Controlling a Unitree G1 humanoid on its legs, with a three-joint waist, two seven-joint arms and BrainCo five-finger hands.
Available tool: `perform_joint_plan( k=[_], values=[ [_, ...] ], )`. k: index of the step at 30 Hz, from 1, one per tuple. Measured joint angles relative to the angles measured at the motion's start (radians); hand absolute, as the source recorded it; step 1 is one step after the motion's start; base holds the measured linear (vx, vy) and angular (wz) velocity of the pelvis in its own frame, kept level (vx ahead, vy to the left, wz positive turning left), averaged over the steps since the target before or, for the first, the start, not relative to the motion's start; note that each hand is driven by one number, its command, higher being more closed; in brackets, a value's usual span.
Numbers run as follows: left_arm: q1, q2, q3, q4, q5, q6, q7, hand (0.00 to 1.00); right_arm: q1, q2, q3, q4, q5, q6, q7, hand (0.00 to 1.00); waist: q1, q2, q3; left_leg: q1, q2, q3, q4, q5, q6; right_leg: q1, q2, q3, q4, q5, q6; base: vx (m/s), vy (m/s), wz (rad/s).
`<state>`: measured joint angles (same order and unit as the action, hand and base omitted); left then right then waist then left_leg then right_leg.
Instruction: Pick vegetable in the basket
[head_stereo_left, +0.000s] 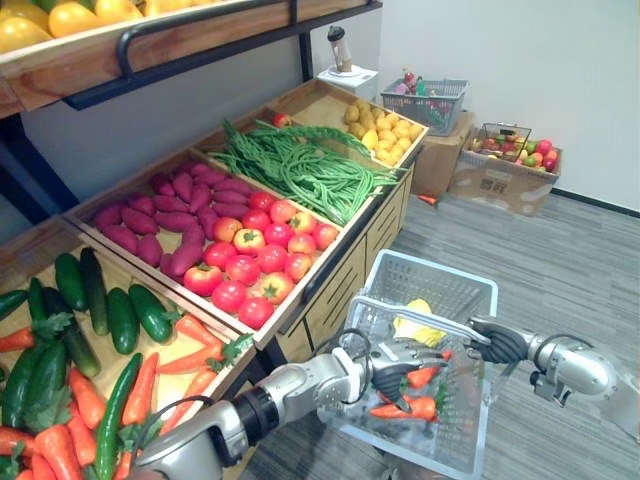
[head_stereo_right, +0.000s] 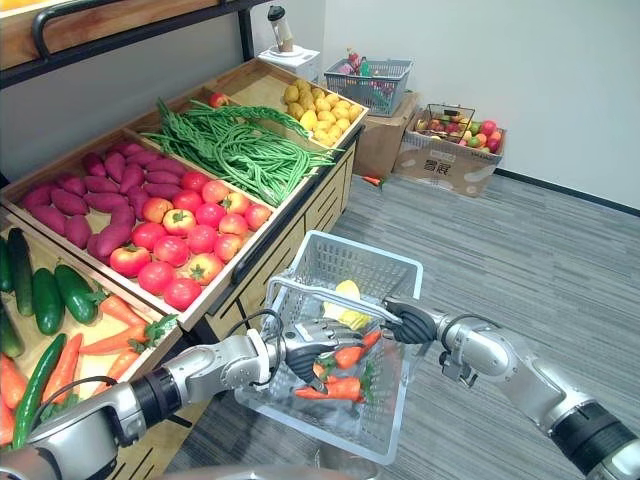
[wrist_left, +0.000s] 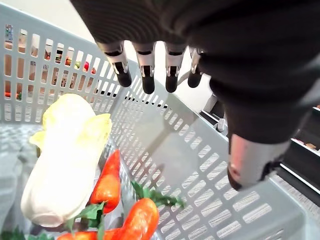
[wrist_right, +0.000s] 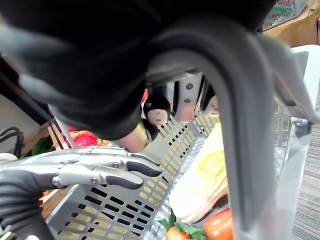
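Note:
A grey plastic basket (head_stereo_left: 440, 266) hangs in front of the produce stand. My right hand (head_stereo_left: 497, 342) is shut on its handle (head_stereo_left: 400, 312), and the right wrist view shows the fingers curled round that handle (wrist_right: 240, 125). Inside lie a pale yellow cabbage (wrist_left: 65, 160) and carrots (head_stereo_left: 412, 408) with green tops. My left hand (head_stereo_left: 395, 362) reaches over the basket's near rim above the carrots. Its fingers (wrist_left: 147, 75) are straight and hold nothing, as the left wrist view shows.
The wooden stand (head_stereo_left: 340, 255) to my left holds carrots (head_stereo_left: 85, 400), cucumbers (head_stereo_left: 120, 315), tomatoes (head_stereo_left: 250, 265), sweet potatoes (head_stereo_left: 165, 215), green beans (head_stereo_left: 300, 165) and lemons (head_stereo_left: 385, 128). Cardboard boxes (head_stereo_left: 500, 180) and a grey basket (head_stereo_left: 425, 100) stand by the far wall. Grey floor (head_stereo_left: 560, 270) lies on the right.

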<state>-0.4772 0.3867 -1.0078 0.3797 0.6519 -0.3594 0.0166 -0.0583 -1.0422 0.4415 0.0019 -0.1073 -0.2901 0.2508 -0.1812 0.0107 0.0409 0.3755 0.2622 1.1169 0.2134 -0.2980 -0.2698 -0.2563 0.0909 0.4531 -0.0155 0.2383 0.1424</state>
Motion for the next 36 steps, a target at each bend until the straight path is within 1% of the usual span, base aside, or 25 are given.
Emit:
perform_joint_plan(
  k=[6,9,12,13,14,15,16,17,18,19,20,22,23,24,25,27,29,30,32,33,34,35,36],
  values=[
    [0.0,0.0,0.004,0.011,-0.001,0.0,0.0,0.0,0.007,0.003,0.0,0.0,0.0,0.0,0.0,1.0,0.002,-0.001,0.001,0.0,0.002,-0.002,-0.002,0.0,0.0,0.003,-0.001,-0.004,0.0,-0.001,-0.001,-0.01,-0.01,0.02],
    [0.0,0.0,0.006,0.002,-0.003,0.0,0.0,0.0,0.028,0.022,-0.005,0.007,-0.001,0.001,-0.001,1.0,0.004,-0.003,0.002,-0.002,0.004,-0.011,-0.002,0.0,0.001,0.006,-0.007,-0.012,0.0,-0.001,-0.001,-0.03,-0.025,0.1],
    [0.0,0.001,0.034,-0.06,-0.016,0.0,0.0,0.0,0.079,0.09,-0.069,0.035,-0.013,0.007,-0.002,1.0,0.008,-0.006,0.017,-0.007,0.008,-0.042,-0.002,0.0,0.001,0.018,-0.022,-0.04,0.0,-0.002,-0.002,-0.05,-0.029,0.29],
    [0.0,0.001,0.042,-0.104,-0.02,-0.001,0.001,0.0,0.097,0.12,-0.099,0.058,-0.016,0.01,-0.005,1.0,0.018,-0.007,0.018,-0.012,0.008,-0.053,-0.001,0.0,0.002,0.02,-0.028,-0.047,0.0,-0.003,-0.003,-0.06,-0.022,0.33],
    [0.0,0.002,0.047,-0.157,-0.02,-0.001,0.001,0.0,0.114,0.161,-0.147,0.093,-0.033,0.015,-0.008,1.0,0.024,-0.007,0.018,-0.022,0.008,-0.072,-0.002,0.002,0.004,0.02,-0.038,-0.063,0.003,-0.002,-0.002,-0.05,-0.021,0.36],
    [0.001,0.002,0.05,-0.183,-0.024,-0.002,0.002,0.0,0.122,0.181,-0.17,0.107,-0.042,0.022,-0.015,1.0,0.026,-0.007,0.018,-0.027,0.009,-0.085,-0.001,0.002,0.005,0.021,-0.045,-0.072,0.002,-0.003,-0.002,-0.05,-0.023,0.52],
    [0.002,0.004,0.056,-0.23,-0.054,-0.002,0.003,0.0,0.136,0.219,-0.215,0.146,-0.054,0.033,-0.028,1.0,0.032,-0.007,0.018,-0.042,0.01,-0.111,-0.002,0.004,0.007,0.022,-0.057,-0.093,0.003,-0.005,-0.002,-0.06,-0.027,0.49],
    [0.006,0.004,0.072,-0.283,-0.063,-0.003,0.008,0.0,0.152,0.258,-0.264,0.186,-0.072,0.043,-0.036,1.0,0.049,-0.008,0.018,-0.048,0.009,-0.123,-0.002,0.005,0.009,0.023,-0.066,-0.105,0.003,-0.005,-0.002,-0.06,-0.025,0.44],
    [0.009,0.005,0.08,-0.308,-0.072,-0.003,0.011,0.0,0.158,0.275,-0.285,0.208,-0.078,0.049,-0.045,1.0,0.056,-0.007,0.018,-0.05,0.009,-0.131,-0.002,0.006,0.009,0.025,-0.07,-0.111,0.003,-0.005,-0.002,-0.07,-0.034,0.54],
    [0.017,0.007,0.098,-0.347,-0.102,-0.003,0.018,0.0,0.174,0.313,-0.328,0.251,-0.09,0.063,-0.059,1.0,0.058,-0.008,0.018,-0.064,0.011,-0.169,-0.004,0.01,0.014,0.035,-0.087,-0.143,0.002,-0.007,0.0,-0.05,-0.022,0.56],
    [0.026,0.008,0.114,-0.369,-0.109,-0.003,0.02,0.0,0.182,0.337,-0.354,0.272,-0.092,0.071,-0.065,1.0,0.059,-0.009,0.018,-0.071,0.011,-0.185,-0.006,0.012,0.017,0.037,-0.095,-0.158,0.002,-0.008,0.0,-0.09,-0.038,0.75],
    [0.073,0.013,0.18,-0.459,-0.166,-0.003,0.034,0.0,0.214,0.433,-0.451,0.364,-0.114,0.096,-0.102,1.0,0.084,-0.015,0.019,-0.097,0.007,-0.245,-0.006,0.017,0.026,0.047,-0.126,-0.209,0.001,-0.013,0.002,-0.1,-0.039,0.81],
    [0.102,0.02,0.209,-0.49,-0.181,-0.003,0.04,0.0,0.228,0.483,-0.497,0.413,-0.121,0.114,-0.121,1.0,0.09,-0.02,0.018,-0.114,0.007,-0.286,-0.006,0.02,0.032,0.057,-0.146,-0.245,0.001,-0.021,0.003,-0.07,-0.032,0.86],
    [0.115,0.026,0.219,-0.503,-0.182,-0.002,0.042,0.0,0.236,0.507,-0.521,0.437,-0.123,0.121,-0.13,1.0,0.096,-0.024,0.021,-0.117,0.008,-0.306,-0.006,0.021,0.034,0.067,-0.156,-0.262,0.001,-0.025,0.003,-0.06,-0.031,0.99],
    [0.142,0.038,0.233,-0.531,-0.209,-0.002,0.042,0.0,0.249,0.554,-0.569,0.493,-0.123,0.137,-0.144,1.0,0.109,-0.03,0.015,-0.134,0.008,-0.348,-0.005,0.026,0.041,0.078,-0.174,-0.299,0.001,-0.033,0.003,-0.03,-0.024,0.82],
    [0.173,0.058,0.253,-0.577,-0.219,-0.002,0.043,0.0,0.251,0.609,-0.628,0.569,-0.128,0.158,-0.174,1.0,0.115,-0.033,0.008,-0.163,0.007,-0.413,-0.004,0.032,0.051,0.094,-0.2,-0.354,0.001,-0.044,0.003,-0.03,-0.033,1.02],
    [0.238,0.089,0.334,-0.652,-0.219,-0.002,0.044,0.0,0.254,0.685,-0.735,0.687,-0.128,0.182,-0.219,1.0,0.153,-0.038,-0.002,-0.211,-0.002,-0.499,-0.004,0.043,0.066,0.107,-0.236,-0.427,0.0,-0.057,0.004,-0.02,-0.042,1.07],
    [0.259,0.089,0.364,-0.669,-0.22,-0.002,0.045,0.0,0.255,0.703,-0.765,0.715,-0.126,0.187,-0.228,1.0,0.159,-0.04,-0.006,-0.223,-0.005,-0.518,-0.005,0.048,0.071,0.108,-0.241,-0.446,-0.002,-0.058,0.003,-0.01,-0.045,0.96],
    [0.357,0.095,0.491,-0.726,-0.245,-0.001,0.057,0.0,0.25,0.754,-0.849,0.818,-0.1,0.198,-0.267,1.0,0.173,-0.048,-0.013,-0.262,-0.026,-0.61,-0.032,0.072,0.082,0.13,-0.27,-0.522,-0.014,-0.065,0.003,0.02,-0.036,1.04],
    [0.393,0.093,0.538,-0.742,-0.258,-0.001,0.06,0.0,0.247,0.769,-0.877,0.859,-0.078,0.199,-0.279,1.0,0.18,-0.052,-0.019,-0.275,-0.033,-0.639,-0.044,0.082,0.084,0.136,-0.278,-0.543,-0.022,-0.065,0.003,0.03,-0.02,0.83],
    [0.417,0.088,0.571,-0.747,-0.258,0.0,0.064,0.0,0.245,0.778,-0.895,0.89,-0.066,0.199,-0.289,1.0,0.181,-0.055,-0.025,-0.286,-0.039,-0.659,-0.051,0.089,0.086,0.14,-0.285,-0.562,-0.027,-0.067,0.004,0.06,-0.009,0.87],
    [0.489,0.068,0.672,-0.756,-0.258,0.001,0.077,0.0,0.233,0.8,-0.948,0.972,-0.035,0.2,-0.306,1.0,0.185,-0.063,-0.042,-0.31,-0.053,-0.709,-0.071,0.109,0.09,0.146,-0.296,-0.605,-0.041,-0.067,0.004,0.06,-0.01,0.8],
    [0.519,0.051,0.717,-0.756,-0.259,0.002,0.085,0.0,0.229,0.808,-0.965,0.999,-0.025,0.2,-0.314,1.0,0.184,-0.065,-0.046,-0.321,-0.056,-0.726,-0.075,0.115,0.093,0.15,-0.299,-0.619,-0.046,-0.066,0.004,0.08,-0.016,0.91]
  ],
)
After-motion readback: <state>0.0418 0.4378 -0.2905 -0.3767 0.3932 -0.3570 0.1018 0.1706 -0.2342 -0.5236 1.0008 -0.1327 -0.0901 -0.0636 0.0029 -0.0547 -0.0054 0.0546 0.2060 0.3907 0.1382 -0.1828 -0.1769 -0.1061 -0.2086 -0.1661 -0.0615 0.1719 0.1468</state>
